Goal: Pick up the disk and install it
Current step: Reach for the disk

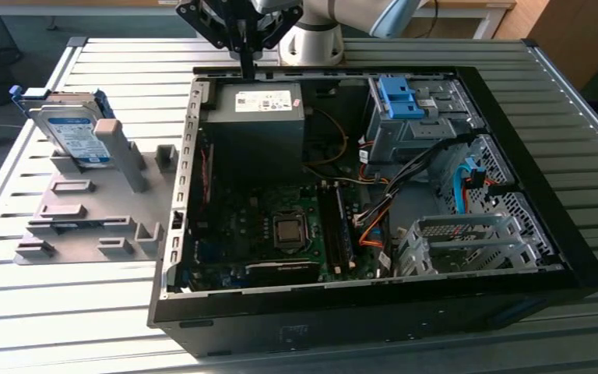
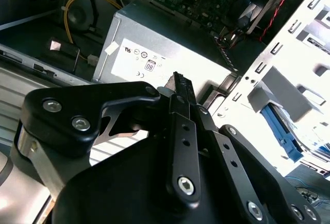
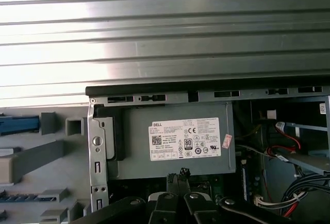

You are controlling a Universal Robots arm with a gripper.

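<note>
Black gripper (image 1: 247, 72), pressed together and empty, hangs over the power supply (image 1: 258, 117), well apart from the disk (image 1: 71, 128); crossing low could clip the computer case wall (image 1: 188, 156).

Disk (image 1: 71, 132): flat silver drive, white-and-blue label facing the camera, blue plastic rail around its edges. Stands on edge, leaning back slightly, in a slot at the far end of the grey holder plate (image 1: 91, 226). On the exterior view's left, outside the open computer case (image 1: 382, 319), apart from it.
</note>
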